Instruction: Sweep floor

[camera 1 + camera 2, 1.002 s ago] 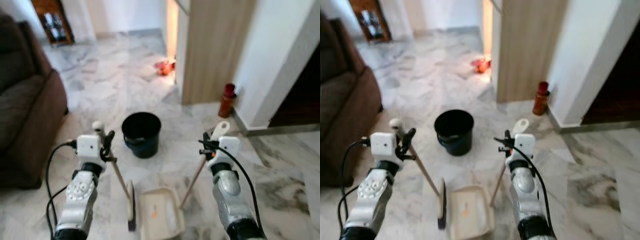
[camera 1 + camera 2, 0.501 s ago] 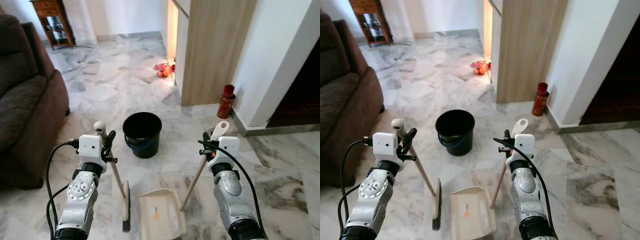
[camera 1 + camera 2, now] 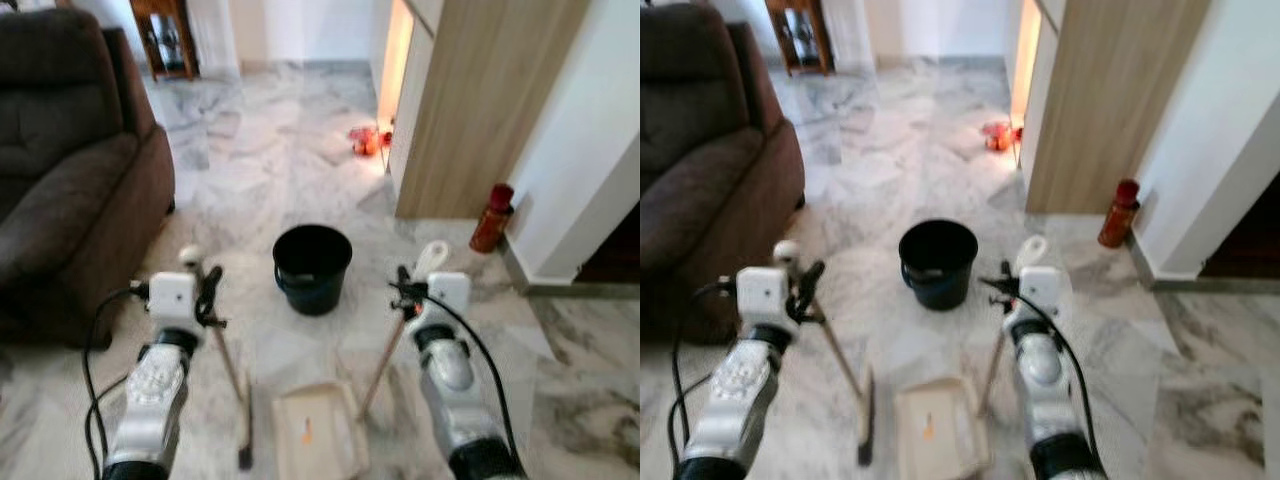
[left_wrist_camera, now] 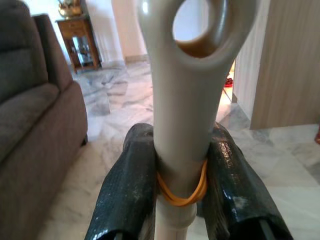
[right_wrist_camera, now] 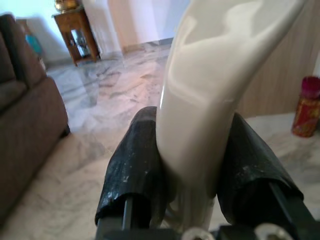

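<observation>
My left gripper [image 3: 208,293] is shut on the cream broom handle [image 4: 182,120], which slants down to the broom head [image 3: 244,430] on the marble floor. My right gripper [image 3: 406,297] is shut on the cream dustpan handle [image 5: 200,115]. The dustpan [image 3: 312,438] lies flat on the floor between my arms, just right of the broom head, with a small orange scrap [image 3: 306,431] in it. A yellow rubber band [image 4: 181,191] rings the broom handle between the left fingers [image 4: 127,185].
A black bucket [image 3: 311,267] stands on the floor ahead of the dustpan. A brown sofa [image 3: 70,170] fills the left side. A wooden partition [image 3: 480,110] and a red bottle [image 3: 492,216] are at the right. Small red objects [image 3: 366,139] lie by the partition's far edge.
The whole view has shifted, so the camera moved; the sofa shows larger and the picture is blurred. Both grippers keep their hold, and broom and dustpan stay in the same layout.
</observation>
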Robot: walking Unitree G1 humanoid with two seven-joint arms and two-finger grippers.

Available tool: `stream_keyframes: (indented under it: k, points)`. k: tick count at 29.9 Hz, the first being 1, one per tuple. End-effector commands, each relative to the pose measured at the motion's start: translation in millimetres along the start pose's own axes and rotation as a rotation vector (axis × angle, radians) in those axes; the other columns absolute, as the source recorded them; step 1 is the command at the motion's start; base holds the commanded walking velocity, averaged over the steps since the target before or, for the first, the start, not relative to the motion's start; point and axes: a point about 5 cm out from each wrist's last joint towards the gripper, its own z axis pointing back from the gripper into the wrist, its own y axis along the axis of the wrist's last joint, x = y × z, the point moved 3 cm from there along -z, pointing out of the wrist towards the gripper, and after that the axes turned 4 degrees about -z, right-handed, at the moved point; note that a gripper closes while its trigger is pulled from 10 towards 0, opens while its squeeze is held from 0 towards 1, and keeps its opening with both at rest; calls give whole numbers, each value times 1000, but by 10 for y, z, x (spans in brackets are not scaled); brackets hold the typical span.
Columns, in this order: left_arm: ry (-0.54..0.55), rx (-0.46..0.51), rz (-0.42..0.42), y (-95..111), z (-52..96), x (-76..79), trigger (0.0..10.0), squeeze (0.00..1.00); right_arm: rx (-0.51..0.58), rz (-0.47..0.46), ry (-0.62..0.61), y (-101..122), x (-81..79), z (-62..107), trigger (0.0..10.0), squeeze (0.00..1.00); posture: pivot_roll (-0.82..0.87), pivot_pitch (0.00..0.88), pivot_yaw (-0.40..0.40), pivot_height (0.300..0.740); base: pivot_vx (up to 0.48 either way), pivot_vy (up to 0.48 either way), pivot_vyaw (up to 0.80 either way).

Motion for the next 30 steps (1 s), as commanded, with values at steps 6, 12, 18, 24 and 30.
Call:
stream_keyframes:
  k: [6, 12, 18, 24, 30]
  points:
    - [-19, 40, 4, 100, -48, 61, 10000, 0, 38, 11, -12, 108, 60, -30, 10000, 0, 89, 9, 49, 740, 326, 0, 0]
    - [-17, 40, 4, 101, -51, 60, 10000, 0, 36, 8, -13, 106, 61, -32, 10000, 0, 91, 9, 49, 740, 328, 0, 0]
    - [-16, 40, 3, 101, -51, 63, 10000, 0, 36, 3, -13, 106, 64, -32, 10000, 0, 90, 9, 49, 740, 327, 0, 0]
    - [-17, 40, 3, 101, -51, 65, 10000, 0, 36, 4, -13, 105, 65, -32, 10000, 0, 91, 8, 48, 740, 326, 0, 0]
    - [-17, 43, 4, 103, -53, 65, 10000, 0, 39, 4, -13, 118, 66, -39, 10000, 0, 92, 4, 47, 740, 291, 0, 0]
